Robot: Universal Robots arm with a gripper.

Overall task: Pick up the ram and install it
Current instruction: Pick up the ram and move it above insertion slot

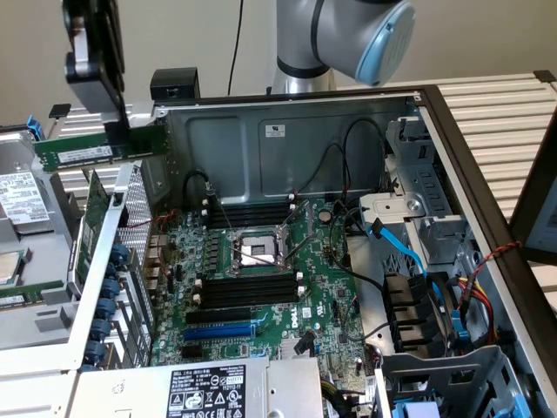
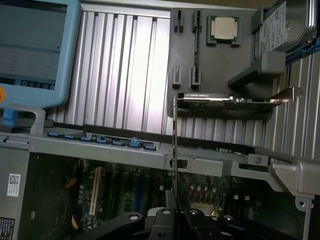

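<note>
One claw gripping one ram, one motherboard, one blue slot, one hard drive, one loose processor.

Your arm shows a grey joint with a blue cap at the top of the exterior view. Your gripper hangs high at that view's left, pointing down, its fingers clamped on the ram, which lies level.
</note>
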